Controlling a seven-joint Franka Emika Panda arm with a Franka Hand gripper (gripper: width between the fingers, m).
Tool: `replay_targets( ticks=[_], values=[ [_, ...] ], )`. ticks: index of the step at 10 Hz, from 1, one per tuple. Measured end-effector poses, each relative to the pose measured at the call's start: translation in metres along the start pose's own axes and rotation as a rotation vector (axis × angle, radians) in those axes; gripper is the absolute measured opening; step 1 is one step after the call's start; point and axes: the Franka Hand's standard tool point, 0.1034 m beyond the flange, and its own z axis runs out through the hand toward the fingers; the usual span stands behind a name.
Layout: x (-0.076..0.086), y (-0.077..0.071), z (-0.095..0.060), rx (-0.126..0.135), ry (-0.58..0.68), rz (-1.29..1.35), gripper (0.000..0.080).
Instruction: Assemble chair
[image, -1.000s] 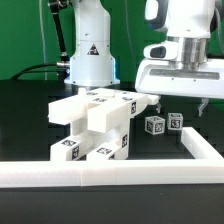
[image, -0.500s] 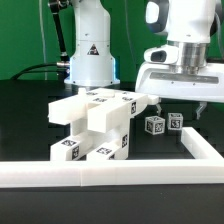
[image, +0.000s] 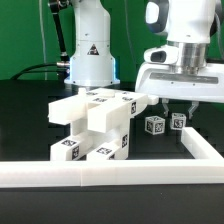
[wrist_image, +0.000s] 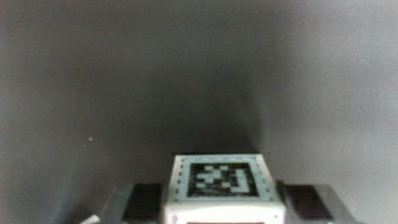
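Two small white tagged cubes stand on the black table at the exterior view's right. My gripper (image: 178, 112) has come down over the right cube (image: 178, 122), and the left cube (image: 155, 125) stands free beside it. In the wrist view the held cube (wrist_image: 222, 185) shows its tag face between my two dark fingers (wrist_image: 139, 200), which press against both of its sides; my gripper (wrist_image: 222, 202) is shut on it. The partly built chair (image: 95, 122), a blocky white stack of tagged pieces, stands at the exterior view's left of the cubes.
A long white border frame (image: 110, 172) runs along the table's front and turns back at the exterior view's right (image: 200, 148). The arm's white base (image: 88, 55) stands behind the chair.
The fingers have closed in from wide open onto the right cube. The right cube has shifted slightly to the right; the left cube and the chair pieces have stayed where they were.
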Motion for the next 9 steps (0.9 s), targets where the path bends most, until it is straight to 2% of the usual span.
replay_targets(
  ticks=[2,3,6,9],
  values=[
    [0.000,0.000,-0.001,0.000,-0.001,-0.001,0.0284],
    [0.002,0.000,-0.007,0.004,-0.007,0.000,0.0284],
    [0.011,-0.004,-0.051,0.028,-0.056,0.014,0.0284],
    [0.031,0.006,-0.089,0.064,-0.052,0.008,0.0285]
  ],
)
